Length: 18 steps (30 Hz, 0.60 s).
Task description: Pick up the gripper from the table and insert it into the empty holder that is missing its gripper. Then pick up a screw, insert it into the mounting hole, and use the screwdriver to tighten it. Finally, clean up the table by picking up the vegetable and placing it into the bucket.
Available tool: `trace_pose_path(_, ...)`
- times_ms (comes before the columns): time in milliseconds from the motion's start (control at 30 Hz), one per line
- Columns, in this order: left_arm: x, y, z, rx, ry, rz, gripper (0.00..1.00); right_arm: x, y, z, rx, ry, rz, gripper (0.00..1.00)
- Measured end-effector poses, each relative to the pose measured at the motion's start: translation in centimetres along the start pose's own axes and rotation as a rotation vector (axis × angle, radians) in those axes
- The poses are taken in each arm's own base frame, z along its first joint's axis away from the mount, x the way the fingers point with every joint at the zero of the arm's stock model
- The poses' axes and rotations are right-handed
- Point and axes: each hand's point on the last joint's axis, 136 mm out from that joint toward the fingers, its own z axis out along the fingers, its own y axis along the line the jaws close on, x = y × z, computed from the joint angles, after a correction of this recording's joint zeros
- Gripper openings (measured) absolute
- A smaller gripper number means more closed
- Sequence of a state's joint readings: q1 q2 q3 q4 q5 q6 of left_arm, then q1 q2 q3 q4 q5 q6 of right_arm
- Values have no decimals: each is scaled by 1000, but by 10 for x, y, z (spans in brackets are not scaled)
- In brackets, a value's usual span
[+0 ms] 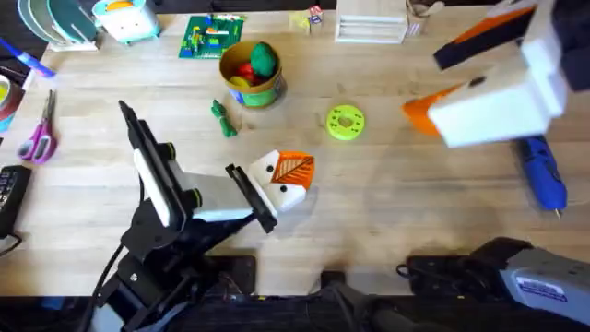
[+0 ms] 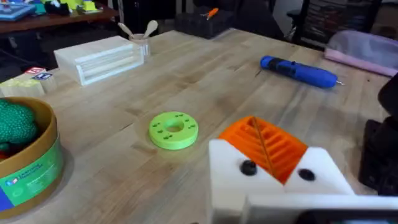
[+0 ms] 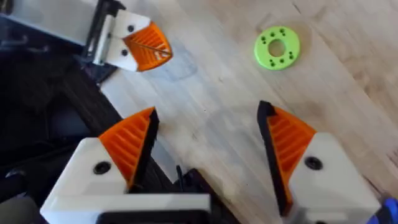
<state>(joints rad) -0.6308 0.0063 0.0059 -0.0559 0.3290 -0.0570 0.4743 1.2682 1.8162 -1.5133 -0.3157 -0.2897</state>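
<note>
The wooden table (image 1: 387,212) carries everything described here. The right arm is raised close under the overhead camera, large and blurred. Its right gripper (image 3: 208,146) has both white fingers spread wide apart with nothing between them, each bearing an orange ribbed pad (image 3: 127,146).

The left arm reaches from the lower left toward the table's middle. The left gripper (image 1: 288,180) is held well above the wood. An orange wedge (image 1: 293,170) sits on its off-white holder (image 1: 277,189); its fingers are shut, with nothing to be seen between them.

The blue screwdriver (image 1: 544,173) lies flat near the table's right edge, well apart from the left gripper, with its thin metal tip pointing toward the arms' bases.

The yellow-olive bucket (image 1: 251,76) stands upright toward the far side of the table, left of centre. It contains a rounded green toy, a red one and a yellow one.

The lime green disc (image 1: 346,122) lies flat between the bucket and the right arm, near the left gripper.

The small dark green vegetable (image 1: 222,118) lies on the wood just beside the bucket, on its nearer left side, outside it.
</note>
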Motion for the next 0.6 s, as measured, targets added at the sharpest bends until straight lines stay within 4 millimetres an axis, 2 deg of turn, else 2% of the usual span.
trace_pose_path(67,0,0,0,0,0,0,11,4,-20,-3,46,-5,73,951)
trace_pose_path(133,0,0,0,0,0,0,11,16,-48,-3,101,10,180,952)
trace_pose_path(367,0,0,0,0,0,0,11,93,-151,4,303,88,591,952)
trace_pose_path(500,0,0,0,0,0,0,11,122,-201,-15,461,54,718,952)
trace_pose_path(533,0,0,0,0,0,0,11,141,-231,-32,563,35,788,952)
trace_pose_path(600,0,0,0,0,0,0,11,154,-244,-38,599,41,831,952)
